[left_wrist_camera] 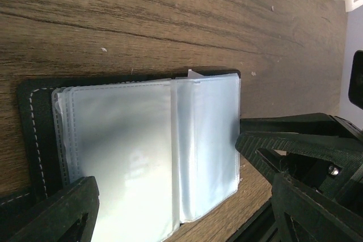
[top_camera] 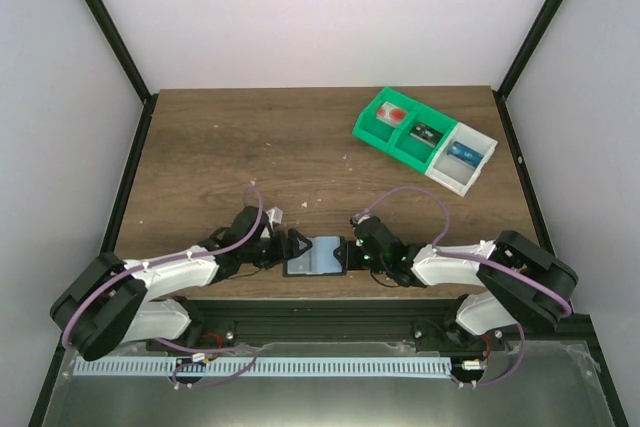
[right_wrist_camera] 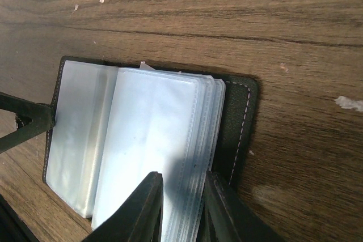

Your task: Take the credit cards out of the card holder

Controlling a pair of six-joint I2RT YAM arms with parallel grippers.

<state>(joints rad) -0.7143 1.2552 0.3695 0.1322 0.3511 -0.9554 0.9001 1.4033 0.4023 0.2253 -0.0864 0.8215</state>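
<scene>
The card holder [top_camera: 315,255] lies open on the wood near the table's front edge, between my two grippers. Its black stitched cover and stack of clear plastic sleeves show in the left wrist view [left_wrist_camera: 142,140] and the right wrist view [right_wrist_camera: 142,128]. The sleeves look pale, and I see no card in them. My right gripper [right_wrist_camera: 184,196] is part open at the edge of the sleeve stack; it also shows in the top view [top_camera: 352,252]. My left gripper [left_wrist_camera: 170,196] is open and straddles the holder's other end [top_camera: 285,250]. One of its fingers [right_wrist_camera: 28,120] touches the cover's edge.
A green tray [top_camera: 372,125] and a joined white tray [top_camera: 472,179] stand at the back right. They hold a red card [top_camera: 396,115], a dark card [top_camera: 425,132] and a blue card [top_camera: 461,153]. Small crumbs dot the wood. The table's front edge is just below the holder.
</scene>
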